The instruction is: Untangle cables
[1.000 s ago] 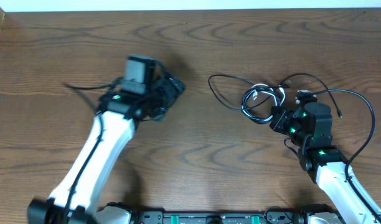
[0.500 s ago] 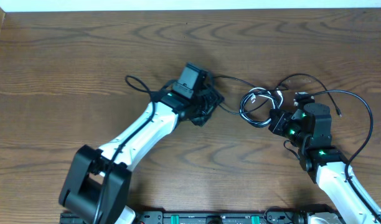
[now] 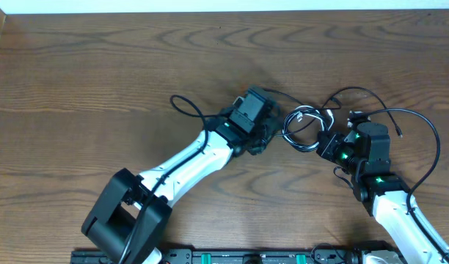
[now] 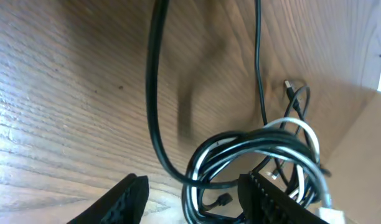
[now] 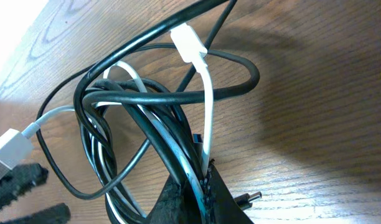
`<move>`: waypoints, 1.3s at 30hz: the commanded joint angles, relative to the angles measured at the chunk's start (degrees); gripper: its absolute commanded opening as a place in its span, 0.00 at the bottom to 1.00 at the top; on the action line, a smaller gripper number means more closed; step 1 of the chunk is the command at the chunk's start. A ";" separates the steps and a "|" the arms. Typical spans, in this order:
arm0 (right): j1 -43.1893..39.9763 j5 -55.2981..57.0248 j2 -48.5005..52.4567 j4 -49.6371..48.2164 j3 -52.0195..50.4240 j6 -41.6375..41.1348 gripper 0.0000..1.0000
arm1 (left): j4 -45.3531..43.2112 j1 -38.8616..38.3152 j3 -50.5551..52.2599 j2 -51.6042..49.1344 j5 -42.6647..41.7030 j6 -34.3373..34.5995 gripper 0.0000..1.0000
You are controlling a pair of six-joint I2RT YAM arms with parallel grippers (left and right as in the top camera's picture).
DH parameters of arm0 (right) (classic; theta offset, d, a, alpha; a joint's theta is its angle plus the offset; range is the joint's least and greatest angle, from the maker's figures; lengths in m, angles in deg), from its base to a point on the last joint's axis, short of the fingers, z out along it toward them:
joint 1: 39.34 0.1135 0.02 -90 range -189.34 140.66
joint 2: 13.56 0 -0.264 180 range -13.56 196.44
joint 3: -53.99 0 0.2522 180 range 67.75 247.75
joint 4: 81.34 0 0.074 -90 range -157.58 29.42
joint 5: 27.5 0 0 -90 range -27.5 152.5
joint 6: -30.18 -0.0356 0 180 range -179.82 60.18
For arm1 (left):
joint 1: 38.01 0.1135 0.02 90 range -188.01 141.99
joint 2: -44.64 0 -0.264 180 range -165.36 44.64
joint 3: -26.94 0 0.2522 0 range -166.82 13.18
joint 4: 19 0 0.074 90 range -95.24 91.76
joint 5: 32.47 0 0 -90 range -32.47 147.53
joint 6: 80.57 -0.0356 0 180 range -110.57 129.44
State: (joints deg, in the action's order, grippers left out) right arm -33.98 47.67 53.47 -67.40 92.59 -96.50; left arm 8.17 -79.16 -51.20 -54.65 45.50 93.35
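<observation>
**Overhead.** The table (image 3: 78, 66) was brown wood with a wavy, flame-shaped grain. Two white-shelled arms with black heads reached onto it. The cables (image 3: 305, 125) hung as one glossy coil right of centre, between the left gripper (image 3: 267, 130) and the right gripper (image 3: 323, 143). Thin black strands arced out of the coil toward the right edge. One of them ended in a small plug (image 3: 400, 136).

**Left wrist.** The left gripper's two matte black fingers (image 4: 125, 199) stood spread wide and held nothing. The near edge of the coil hung between them above the wood. One white cord (image 4: 302, 134) ran through the smooth, round black loops. How many separate black cords made up those loops could not be told. Two black strands ran away up the frame.

**Right wrist.** The right gripper's dark fingers were closed, pinching the bundle where several black loops and the white cord met. Two flat white plug ends showed, one near the top (image 5: 187, 43) and one at the left edge (image 5: 4, 149). A small black plug with a metal tip (image 5: 249, 198) lay just beside the fingers.
</observation>
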 commanded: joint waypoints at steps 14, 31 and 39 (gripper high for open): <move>-0.02 -2.32 -0.26 -0.11 0.22 -1.20 0.01 | -0.07 -2.08 -0.24 -4.44 6.49 3.89 0.40; -0.02 -2.23 -0.26 0.55 0.22 -1.18 0.01 | -2.21 -2.08 -0.26 -4.44 3.50 3.85 0.19; -0.02 -1.55 -0.26 0.94 0.22 -1.14 0.01 | -2.16 -1.86 -0.26 -4.04 3.48 3.80 0.07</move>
State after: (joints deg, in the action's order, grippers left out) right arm -33.98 46.40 53.47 -66.48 92.59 -96.90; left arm 6.07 -81.04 -51.20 -58.96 48.87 97.40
